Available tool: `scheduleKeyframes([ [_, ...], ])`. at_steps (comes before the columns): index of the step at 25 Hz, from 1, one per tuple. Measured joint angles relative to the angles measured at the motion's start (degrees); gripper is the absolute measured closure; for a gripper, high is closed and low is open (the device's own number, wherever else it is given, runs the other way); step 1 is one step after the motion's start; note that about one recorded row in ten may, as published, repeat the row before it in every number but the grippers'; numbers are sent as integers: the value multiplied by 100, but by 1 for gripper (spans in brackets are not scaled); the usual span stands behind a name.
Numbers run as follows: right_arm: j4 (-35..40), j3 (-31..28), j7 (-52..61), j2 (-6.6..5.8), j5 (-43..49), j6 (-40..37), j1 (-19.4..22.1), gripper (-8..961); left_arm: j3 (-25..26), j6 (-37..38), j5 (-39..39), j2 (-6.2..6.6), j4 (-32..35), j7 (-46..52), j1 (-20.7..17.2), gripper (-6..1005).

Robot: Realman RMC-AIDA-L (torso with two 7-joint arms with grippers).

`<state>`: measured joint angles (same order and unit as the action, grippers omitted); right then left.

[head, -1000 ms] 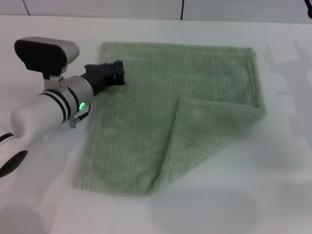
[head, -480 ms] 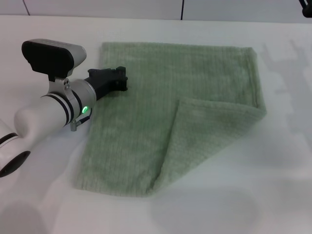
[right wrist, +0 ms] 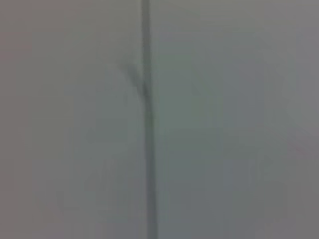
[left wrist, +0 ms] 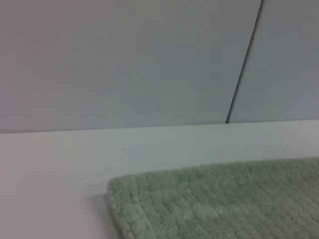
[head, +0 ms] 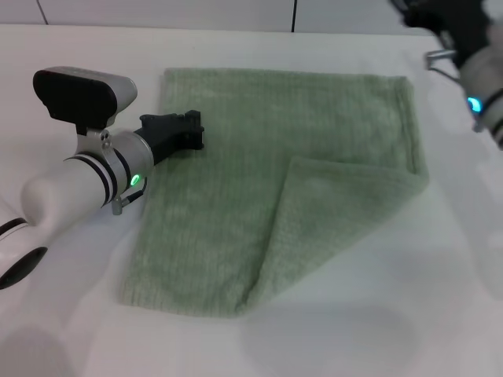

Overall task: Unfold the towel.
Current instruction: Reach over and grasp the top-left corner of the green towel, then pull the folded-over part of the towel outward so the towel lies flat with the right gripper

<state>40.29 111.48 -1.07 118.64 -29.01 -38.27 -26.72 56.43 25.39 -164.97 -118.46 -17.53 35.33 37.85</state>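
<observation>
The pale green towel [head: 228, 181] lies flat on the white table [head: 71, 314]. Its near right corner is folded over toward the middle as a triangular flap [head: 338, 208]. My left gripper [head: 192, 131] rests low on the towel's left edge, toward the far corner. The left wrist view shows the towel's far corner [left wrist: 224, 199] and the wall behind it. My right arm [head: 483, 86] comes in at the far right, with its gripper [head: 428, 14] above the table past the towel's far right corner. It is blurred and not touching the cloth. The right wrist view shows only wall.
A wall with a dark vertical seam [head: 294, 14] stands just behind the table's far edge. White tabletop shows to the right [head: 464, 236] of the towel and in front of it.
My right arm has swung into view at the far right. My left gripper has shifted slightly along the towel's left edge. The towel has not changed shape.
</observation>
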Motion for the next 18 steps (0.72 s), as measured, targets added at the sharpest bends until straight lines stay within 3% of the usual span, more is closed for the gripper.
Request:
scheduleKeyframes([
  [11, 3217, -999, -440, -22, 275, 5748, -10, 158, 0, 30, 0, 7, -14, 0, -39, 1000],
  [16, 3712, -1614, -1396, 9, -402, 8272, -589, 158, 0, 42, 0, 7, -21, 0, -48, 1000],
  [18, 3655, -1884, -1771, 14, -755, 8921, -805, 158, 0, 43, 0, 7, -24, 0, -51, 1000],
])
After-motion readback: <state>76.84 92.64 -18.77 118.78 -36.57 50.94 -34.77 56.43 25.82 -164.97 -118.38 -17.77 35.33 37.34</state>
